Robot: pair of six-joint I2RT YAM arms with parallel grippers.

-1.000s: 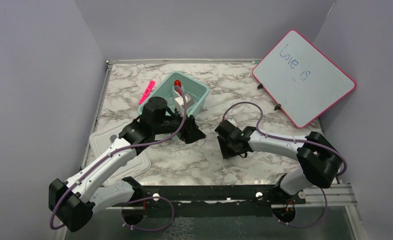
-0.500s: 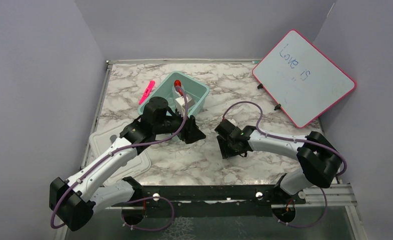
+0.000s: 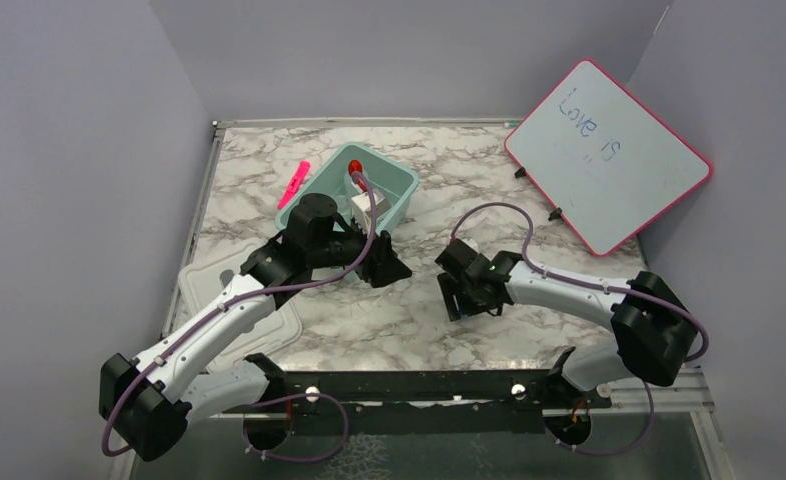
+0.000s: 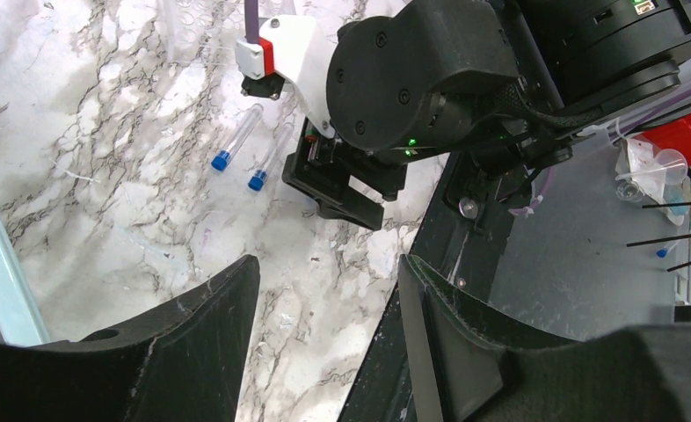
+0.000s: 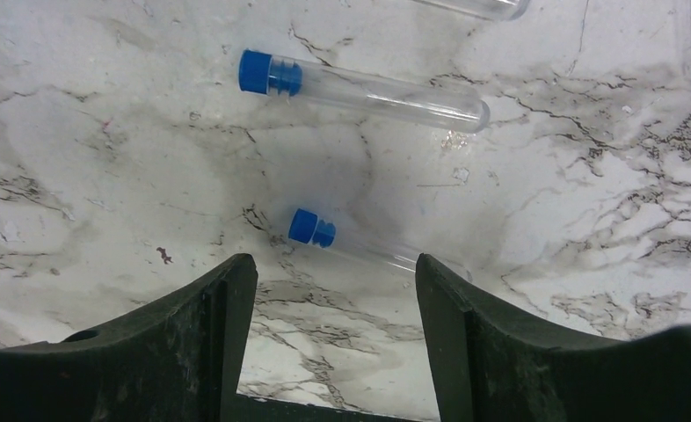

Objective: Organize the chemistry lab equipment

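Hanging spread and empty just near the teal plastic bin's (image 3: 406,195) right corner, the left claw (image 3: 385,266) sits well left of the work. Two clear blue-capped tubes (image 4: 236,137) lie side by side on the white marble surface (image 5: 105,132), right of it. The right claw (image 5: 335,281) hovers directly over the nearer tube (image 5: 360,244), jaws apart, holding nothing. That tube's long axis runs nearly from jaw to jaw, so the wrist likely needs turning before closing.
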